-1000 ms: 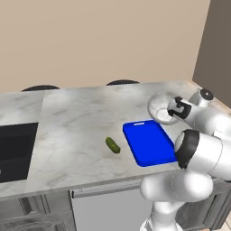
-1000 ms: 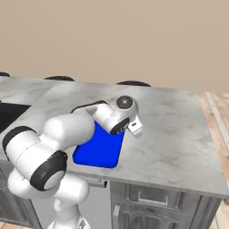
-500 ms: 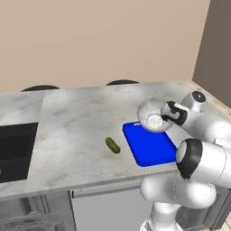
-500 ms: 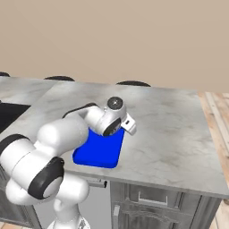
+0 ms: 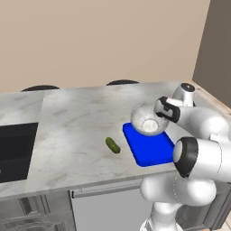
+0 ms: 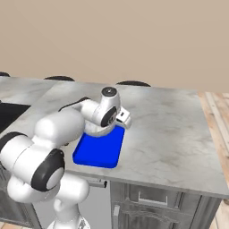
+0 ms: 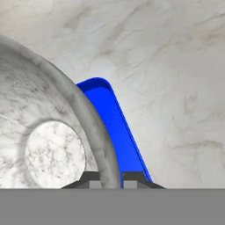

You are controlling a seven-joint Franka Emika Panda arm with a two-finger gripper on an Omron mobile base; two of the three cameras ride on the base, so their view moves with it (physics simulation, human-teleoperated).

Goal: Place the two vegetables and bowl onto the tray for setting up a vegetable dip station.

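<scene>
My gripper (image 5: pixel 161 111) is shut on the thick rim of the greyish-white speckled bowl (image 5: pixel 146 120), holding it tilted just above the far end of the blue tray (image 5: pixel 152 147). In the hand view the rim runs between my fingertips (image 7: pixel 90 179), with the bowl (image 7: pixel 44 145) at the left and the tray (image 7: pixel 113 121) beneath it. From the right base view my arm hides most of the bowl (image 6: pixel 98 130), and the tray (image 6: pixel 100 150) lies below it. The small dark green cucumber (image 5: pixel 113 145) lies on the counter left of the tray.
A dark sink (image 5: pixel 13 149) is set into the marble counter (image 5: pixel 76 117) at the far left. The counter's front edge runs just beyond the tray's near end. Dark stool tops (image 5: pixel 122 82) show behind the counter.
The gripper has carried the bowl leftward from just beyond the tray to above the tray's far end. The cucumber and tray have not moved.
</scene>
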